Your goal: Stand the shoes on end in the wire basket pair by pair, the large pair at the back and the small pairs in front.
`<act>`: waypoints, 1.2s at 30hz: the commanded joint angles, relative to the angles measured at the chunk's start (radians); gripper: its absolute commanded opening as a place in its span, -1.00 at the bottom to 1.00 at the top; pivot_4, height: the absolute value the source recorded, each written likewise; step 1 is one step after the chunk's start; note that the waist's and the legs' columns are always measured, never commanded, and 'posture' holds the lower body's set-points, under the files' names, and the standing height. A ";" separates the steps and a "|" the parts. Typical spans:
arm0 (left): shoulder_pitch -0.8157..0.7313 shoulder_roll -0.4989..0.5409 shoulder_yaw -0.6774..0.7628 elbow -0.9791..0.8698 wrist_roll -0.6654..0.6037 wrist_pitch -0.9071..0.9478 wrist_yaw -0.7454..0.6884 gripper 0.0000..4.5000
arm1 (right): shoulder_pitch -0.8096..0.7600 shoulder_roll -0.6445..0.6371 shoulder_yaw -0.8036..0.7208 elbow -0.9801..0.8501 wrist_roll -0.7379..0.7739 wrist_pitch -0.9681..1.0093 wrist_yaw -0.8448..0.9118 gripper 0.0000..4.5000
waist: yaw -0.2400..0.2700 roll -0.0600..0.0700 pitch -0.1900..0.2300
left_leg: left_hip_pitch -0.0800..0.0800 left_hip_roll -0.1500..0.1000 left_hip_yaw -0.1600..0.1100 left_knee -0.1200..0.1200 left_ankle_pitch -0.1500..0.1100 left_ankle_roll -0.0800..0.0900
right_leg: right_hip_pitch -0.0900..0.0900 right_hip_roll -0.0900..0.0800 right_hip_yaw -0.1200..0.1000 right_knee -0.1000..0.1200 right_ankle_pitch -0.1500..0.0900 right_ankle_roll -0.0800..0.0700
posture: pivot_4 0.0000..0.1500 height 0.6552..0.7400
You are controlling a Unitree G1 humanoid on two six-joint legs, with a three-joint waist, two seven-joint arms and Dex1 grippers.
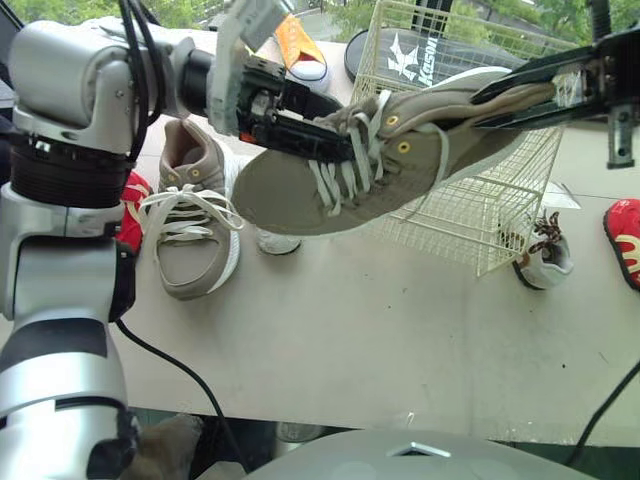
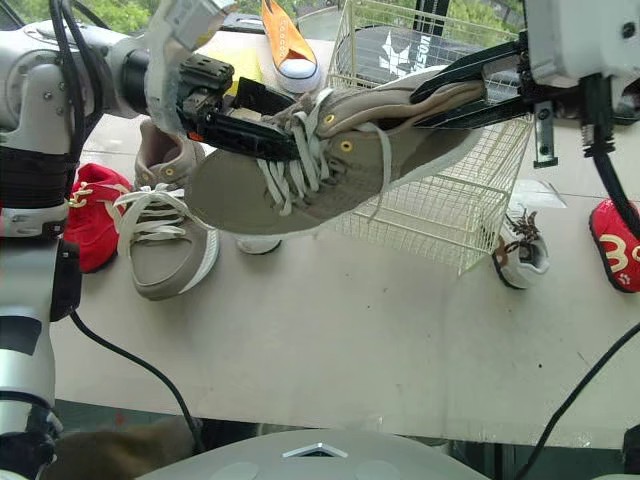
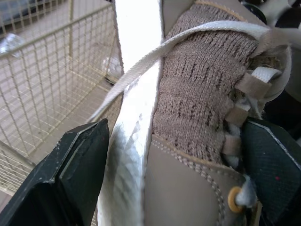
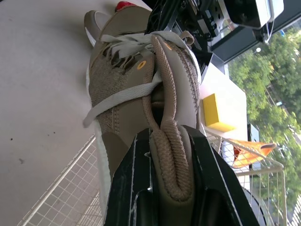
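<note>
The table (image 1: 380,330) carries the wire basket (image 1: 500,210) at upper right. Before it, mid-frame, the large tan shoe (image 1: 300,190) hangs in the air. The left gripper (image 1: 310,130) is closing around its laced middle and the right gripper (image 1: 495,100) pinches its heel collar. Its mate (image 1: 190,240) lies at left.

Bright daylight, seemingly from windows behind; close wrist views slightly soft.
</note>
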 commanded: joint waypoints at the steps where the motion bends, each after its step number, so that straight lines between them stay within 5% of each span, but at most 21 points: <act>1: 0.009 0.014 -0.002 -0.048 0.021 -0.004 -0.060 0.43 | -0.065 0.053 -0.039 0.011 -0.005 -0.029 -0.006 -1.00 | -0.001 0.000 0.000 | 0.000 0.000 0.000 0.000 0.000 0.000 | 0.000 0.000 0.000 0.000 0.000 0.000 | 1.00 1.00; 7: 0.050 -0.014 0.107 -0.114 -0.037 0.111 0.007 -0.59 | -0.055 0.107 -0.043 0.038 -0.053 0.023 -0.030 -1.00 | 0.002 0.000 0.000 | 0.000 0.000 0.000 0.001 0.000 0.000 | 0.000 -0.001 0.000 0.001 0.000 0.000 | 1.00 1.00; 11: 0.122 -0.034 0.242 -0.165 -0.073 0.194 0.136 -0.74 | 0.014 0.108 -0.110 -0.003 -0.057 0.092 -0.142 -0.20 | 0.002 0.000 0.000 | 0.000 0.000 0.000 0.003 0.000 0.001 | 0.001 -0.007 -0.001 0.002 0.000 0.000 | 1.00 1.00; 16: 0.238 -0.118 0.501 -0.254 -0.124 0.189 0.390 -0.77 | 0.243 -0.017 -0.380 -0.102 0.098 0.533 -0.350 0.92 | 0.007 -0.002 -0.001 | 0.000 -0.001 -0.002 0.003 0.000 0.001 | 0.001 -0.010 -0.004 0.005 0.001 0.000 | 1.00 1.00; 19: 0.272 -0.226 0.597 -0.328 -0.105 0.097 0.568 -0.77 | 0.403 0.048 -0.575 -0.254 0.298 0.839 -0.547 0.94 | 0.006 -0.002 -0.001 | 0.001 -0.002 -0.004 0.002 0.000 0.001 | 0.002 -0.012 -0.006 0.005 0.001 0.000 | 1.00 1.00; 24: 0.349 -0.317 0.531 -0.448 -0.001 -0.114 0.669 -0.78 | 0.427 0.424 -0.618 -0.386 0.646 1.005 -1.041 0.94 | -0.009 0.000 -0.002 | 0.014 -0.002 -0.001 0.000 0.000 -0.001 | 0.010 -0.013 -0.002 0.010 0.001 0.000 | 1.00 1.00; 28: 0.391 -0.351 0.420 -0.470 0.123 -0.339 0.663 -0.78 | 0.361 0.649 -0.543 -0.342 0.752 0.968 -1.343 0.94 | -0.014 0.001 -0.002 | 0.017 -0.002 0.000 0.000 0.003 -0.006 | 0.010 -0.013 0.000 0.014 0.002 -0.003 | 1.00 1.00; 33: 0.418 -0.395 0.350 -0.472 0.182 -0.492 0.657 -0.78 | 0.310 0.721 -0.447 -0.284 0.775 0.938 -1.512 0.94 | -0.011 0.001 -0.002 | 0.016 -0.003 0.001 0.000 0.005 -0.005 | 0.009 -0.012 0.000 0.014 0.002 -0.007 | 1.00 1.00; 36: 0.431 -0.392 0.340 -0.472 0.181 -0.516 0.642 -0.78 | 0.296 0.723 -0.436 -0.265 0.790 0.890 -1.548 0.56 | -0.011 0.001 -0.002 | 0.014 -0.003 0.001 0.000 0.004 -0.003 | 0.008 -0.012 -0.001 0.014 0.003 -0.005 | 1.00 1.00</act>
